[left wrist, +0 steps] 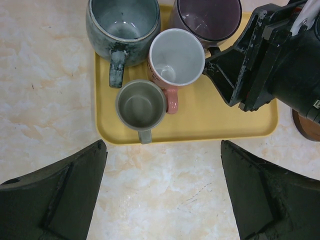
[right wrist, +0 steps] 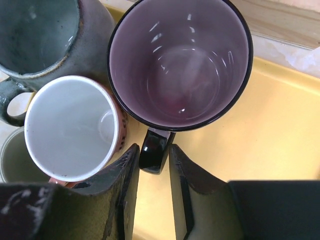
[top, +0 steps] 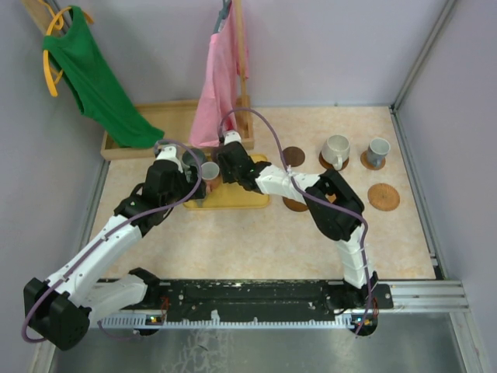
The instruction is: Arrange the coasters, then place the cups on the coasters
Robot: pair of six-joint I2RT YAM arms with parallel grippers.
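Beige marbled tabletop [top: 233,233] carries a yellow tray [right wrist: 280,125], where the right gripper [right wrist: 154,150] straddles the handle of the mauve cup [right wrist: 180,60] beside three other cups [left wrist: 175,57]. The left gripper [left wrist: 164,150] hovers nearby, spread wide.

The purple cup [right wrist: 180,65] is glossy glazed ceramic; the grey-green cup [left wrist: 122,25] has a speckled glaze. The yellow tray [left wrist: 225,120] looks smooth matt plastic, the surface [left wrist: 50,100] marbled and satin.

Hidden under the arms
From above, the left arm [top: 159,186] and right arm [top: 272,180] cover most of the yellow tray [top: 241,200], its mugs [top: 210,172] and part of one coaster [top: 293,207]; the mauve mug [left wrist: 207,20] runs off the left wrist view's top.
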